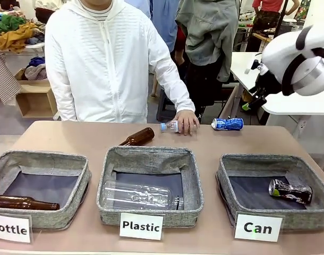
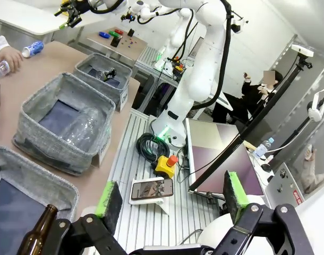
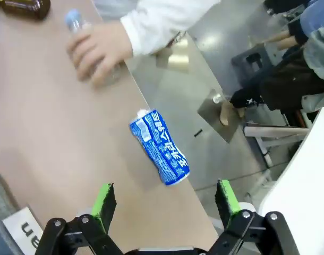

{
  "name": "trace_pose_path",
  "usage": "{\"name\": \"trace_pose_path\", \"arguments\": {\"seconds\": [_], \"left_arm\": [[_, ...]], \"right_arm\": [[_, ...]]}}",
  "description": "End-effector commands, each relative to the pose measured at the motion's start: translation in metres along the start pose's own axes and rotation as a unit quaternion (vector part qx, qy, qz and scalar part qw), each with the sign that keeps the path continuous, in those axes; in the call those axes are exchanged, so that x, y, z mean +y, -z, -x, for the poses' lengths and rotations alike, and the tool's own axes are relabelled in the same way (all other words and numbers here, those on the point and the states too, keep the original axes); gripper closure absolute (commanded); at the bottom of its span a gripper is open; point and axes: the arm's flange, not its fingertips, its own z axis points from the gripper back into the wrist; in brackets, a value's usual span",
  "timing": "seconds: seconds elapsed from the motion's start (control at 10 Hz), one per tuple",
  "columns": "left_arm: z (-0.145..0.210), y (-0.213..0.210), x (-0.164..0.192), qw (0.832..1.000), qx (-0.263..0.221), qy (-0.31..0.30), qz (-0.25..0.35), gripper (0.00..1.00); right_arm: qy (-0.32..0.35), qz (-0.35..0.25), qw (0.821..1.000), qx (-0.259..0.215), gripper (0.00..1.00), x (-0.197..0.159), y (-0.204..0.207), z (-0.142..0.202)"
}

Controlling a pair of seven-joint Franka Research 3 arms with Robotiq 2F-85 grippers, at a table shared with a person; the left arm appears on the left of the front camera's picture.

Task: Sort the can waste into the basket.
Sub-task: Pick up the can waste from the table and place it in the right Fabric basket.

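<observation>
A dented blue can (image 1: 227, 124) with white lettering lies on its side near the table's far edge, right of the person's hand. In the right wrist view the blue can (image 3: 159, 147) lies just beyond my open right gripper (image 3: 164, 199), whose green pads hover above it with nothing between them. From the front, my right gripper (image 1: 253, 102) hangs above and right of the can. The black can (image 1: 290, 191) rests inside the Can basket (image 1: 273, 161), behind the "Can" sign (image 1: 257, 227). My left gripper (image 2: 172, 199) is open and empty, off the table's left side.
The person's hand (image 1: 187, 121) rests on a small clear bottle at the far edge. A brown bottle (image 1: 138, 137) lies beside it. The Plastic basket (image 1: 151, 154) holds a clear bottle, and the Bottle basket (image 1: 42, 157) holds a brown bottle (image 1: 24, 202).
</observation>
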Motion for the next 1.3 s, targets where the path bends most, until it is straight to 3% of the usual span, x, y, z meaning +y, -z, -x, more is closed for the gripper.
{"name": "trace_pose_path", "arguments": {"seconds": [0.0,0.2,0.4,0.6,0.7,0.9,1.1,1.2], "left_arm": [[0.000,-0.001,-0.002,1.000,-0.001,0.004,-0.002,0.00],[0.000,-0.001,-0.002,1.000,-0.001,0.004,-0.002,0.00],[0.000,-0.001,-0.002,1.000,-0.001,0.004,-0.002,0.00],[0.000,-0.001,-0.002,1.000,-0.001,0.004,-0.002,0.00],[0.000,-0.001,-0.002,1.000,-0.001,0.004,-0.002,0.00],[0.000,-0.001,-0.002,1.000,-0.001,0.004,-0.002,0.00],[0.000,-0.001,-0.002,1.000,-0.001,0.004,-0.002,0.00],[0.000,-0.001,-0.002,1.000,-0.001,0.004,-0.002,0.00]], "right_arm": [[0.035,-0.019,0.998,-0.046,0.00,-0.010,-0.015,-0.003],[0.019,-0.008,1.000,-0.018,0.00,-0.003,-0.007,-0.004],[-0.141,-0.030,0.987,0.067,0.00,-0.007,0.016,-0.026],[-0.230,-0.075,0.964,0.112,0.00,-0.024,0.034,-0.034],[-0.226,-0.102,0.964,0.092,0.00,-0.037,0.034,-0.023],[-0.154,-0.108,0.982,-0.005,0.00,-0.040,-0.025,0.041],[-0.047,-0.110,0.993,-0.006,0.00,-0.036,-0.058,0.104],[-0.048,-0.107,0.993,0.003,0.00,-0.030,-0.055,0.110]]}}
